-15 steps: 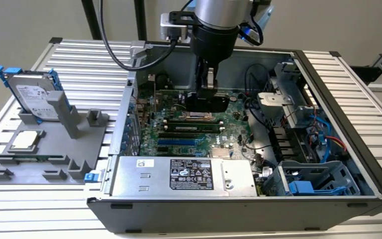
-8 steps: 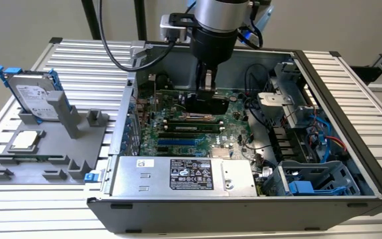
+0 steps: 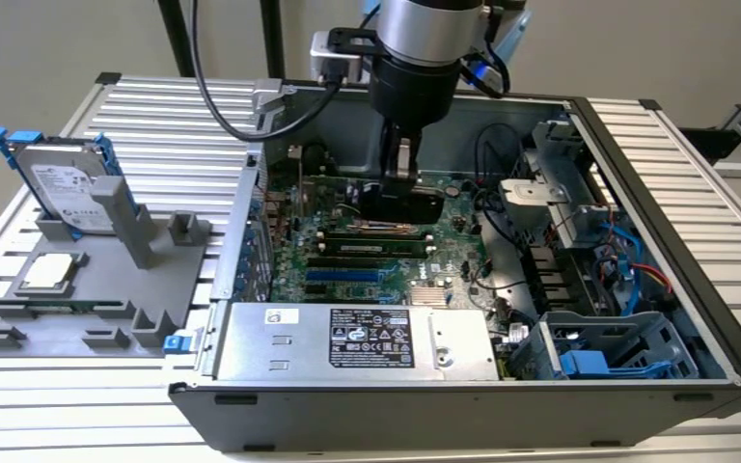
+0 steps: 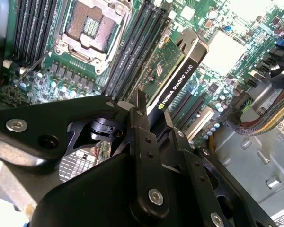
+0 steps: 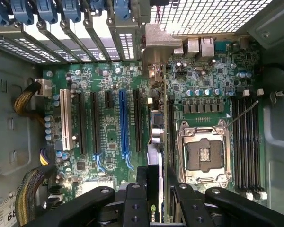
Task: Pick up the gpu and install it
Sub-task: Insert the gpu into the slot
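Second wrist view, grip: you can see the gripper (image 4: 149,118) with its fingers (image 4: 141,109) clamped on the upper edge of the gpu (image 4: 173,80), which hangs edge-on below them.
First wrist view, card: the gpu (image 5: 156,142) shows as a thin vertical strip under the gripper (image 5: 154,187), its silver bracket end toward the case's rear slot openings (image 5: 85,33).
Card position: it hangs over the motherboard (image 5: 109,137), between the blue expansion slot (image 5: 123,123) and the empty processor socket (image 5: 202,153). Whether its edge connector touches a slot, you cannot tell.
Done so far: judging by the grip and place, the pick-up is finished and the card has been carried into the open computer case (image 3: 679,193).
Left to do: seating looks unfinished to you; the card does not read as pressed home in a slot.
Exterior view, farther off: the gripper (image 3: 403,188) reaches down into the case; on the exterior view's left, the grey fixture (image 3: 94,318) holds the hard drive (image 3: 68,183) and the processor chip (image 3: 51,272), well apart from the work.
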Robot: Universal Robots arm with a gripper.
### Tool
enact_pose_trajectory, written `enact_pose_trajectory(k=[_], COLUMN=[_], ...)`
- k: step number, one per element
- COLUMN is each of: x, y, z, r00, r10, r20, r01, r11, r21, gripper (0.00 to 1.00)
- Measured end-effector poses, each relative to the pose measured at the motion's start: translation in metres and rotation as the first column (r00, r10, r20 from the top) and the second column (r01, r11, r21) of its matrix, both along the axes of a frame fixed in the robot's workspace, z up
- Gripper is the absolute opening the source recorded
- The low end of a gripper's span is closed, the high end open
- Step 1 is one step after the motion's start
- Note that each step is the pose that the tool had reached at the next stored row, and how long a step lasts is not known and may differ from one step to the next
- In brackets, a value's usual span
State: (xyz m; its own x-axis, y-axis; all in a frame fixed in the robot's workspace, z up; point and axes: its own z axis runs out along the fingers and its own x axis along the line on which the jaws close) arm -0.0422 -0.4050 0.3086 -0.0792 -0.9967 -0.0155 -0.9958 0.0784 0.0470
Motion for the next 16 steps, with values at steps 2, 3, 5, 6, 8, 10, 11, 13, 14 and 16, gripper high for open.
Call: enact_pose_trajectory(k=[2, 3, 5, 6, 8, 10, 11, 13, 14, 16], x=[0.0000, 0.0000, 0.0000, 0.0000, 0.0000, 0.0000, 0.0000, 0.0000, 0.0000, 0.0000], y=[-0.0021, -0.0031, -0.0049, -0.0057, -0.0076, -0.0097, -0.0107, -0.0124, -0.0134, -0.0151], z=[-0.0002, -0.0004, -0.0005, -0.0006, -0.0009, -0.0012, -0.0014, -0.0018, -0.0019, -0.0024], r00=[1.0000, 1.0000, 1.0000, 1.0000, 1.0000, 1.0000, 1.0000, 1.0000, 1.0000, 1.0000], r10=[0.000, 0.000, 0.000, 0.000, 0.000, 0.000, 0.000, 0.000, 0.000, 0.000], r20=[0.0000, 0.0000, 0.0000, 0.0000, 0.0000, -0.0001, 0.0000, 0.0000, 0.0000, 0.0000], r01=[0.000, 0.000, 0.000, 0.000, 0.000, 0.000, 0.000, 0.000, 0.000, 0.000], r11=[1.0000, 1.0000, 1.0000, 1.0000, 1.0000, 1.0000, 1.0000, 1.0000, 1.0000, 1.0000], r21=[0.0000, 0.0000, 0.0000, 0.0000, 0.0000, -0.0001, -0.0001, -0.0001, -0.0001, 0.0000], gripper=[0.00, 0.00, 0.00, 0.00, 0.00, 0.00, 0.00, 0.00, 0.00, 0.00])
